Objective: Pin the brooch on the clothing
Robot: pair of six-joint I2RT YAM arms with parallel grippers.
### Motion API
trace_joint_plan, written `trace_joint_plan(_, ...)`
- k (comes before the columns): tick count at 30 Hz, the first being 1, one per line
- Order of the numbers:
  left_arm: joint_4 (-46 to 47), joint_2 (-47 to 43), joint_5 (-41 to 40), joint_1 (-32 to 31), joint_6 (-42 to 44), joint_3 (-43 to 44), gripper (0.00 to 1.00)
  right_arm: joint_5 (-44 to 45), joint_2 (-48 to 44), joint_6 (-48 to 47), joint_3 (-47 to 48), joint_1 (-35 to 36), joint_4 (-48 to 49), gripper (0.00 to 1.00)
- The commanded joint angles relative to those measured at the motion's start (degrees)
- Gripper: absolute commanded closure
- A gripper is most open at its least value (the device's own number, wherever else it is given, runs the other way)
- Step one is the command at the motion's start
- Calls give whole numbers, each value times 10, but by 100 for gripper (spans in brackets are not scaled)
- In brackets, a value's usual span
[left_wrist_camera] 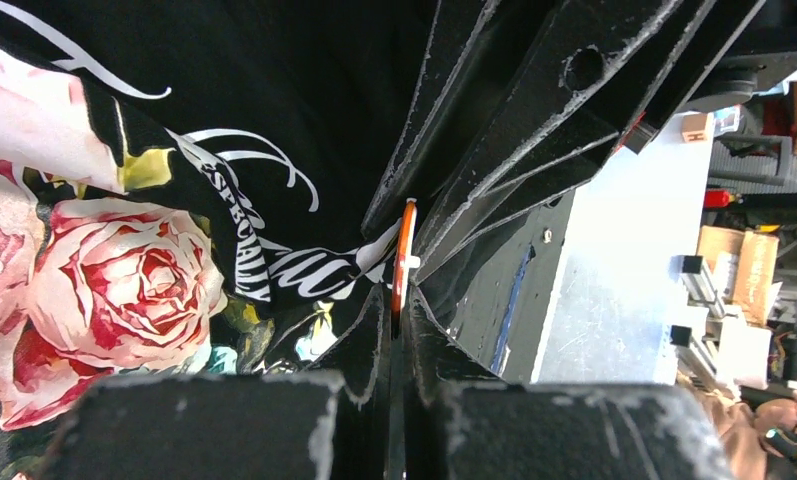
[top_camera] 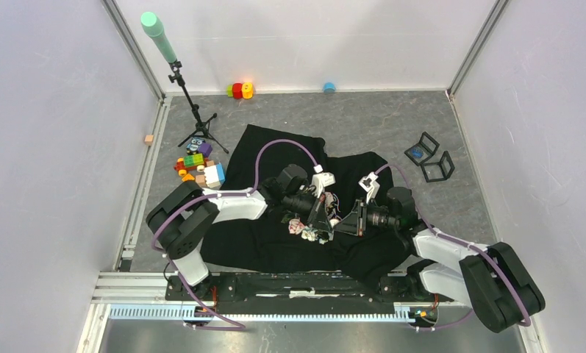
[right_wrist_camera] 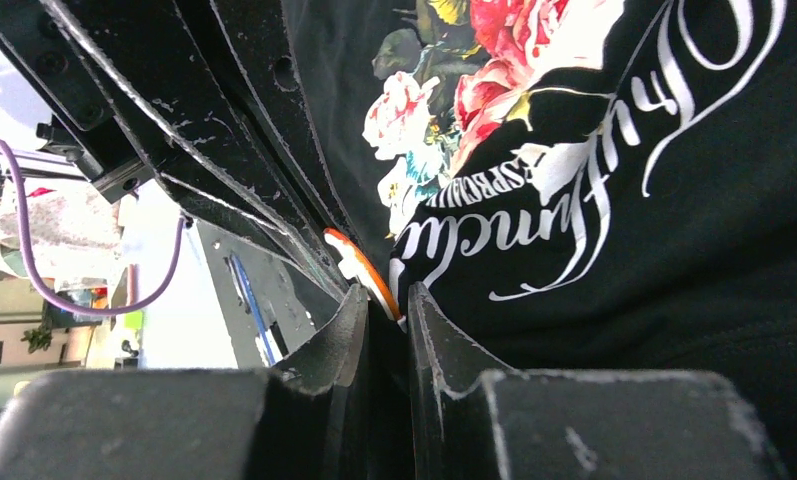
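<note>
Brooch [left_wrist_camera: 405, 250] clamped: left pincer [left_wrist_camera: 399, 305], right pincer [right_wrist_camera: 386, 300] tip-to-tip.

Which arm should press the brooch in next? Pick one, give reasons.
Right, probably: the right gripper has the brooch and a fold of the clothing between its jaws; the left gripper only pinches the brooch's edge.
</note>
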Motion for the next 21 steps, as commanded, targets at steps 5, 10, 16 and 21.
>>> trace_joint_plan(5,83,15,54,-30,-104,50,98,109,-21,-37,-9,-11,15,99)
trace_joint_plan(10,48,31,28,-29,-106,61,98,108,-38,-46,-10,-12,5,93)
trace_joint_plan(16,42,48,7,-29,-124,69,98,108,-57,-61,-5,-12,-14,87)
trace_joint_plan(21,42,62,-3,-29,-142,77,98,98,-71,-75,-1,-12,-30,81)
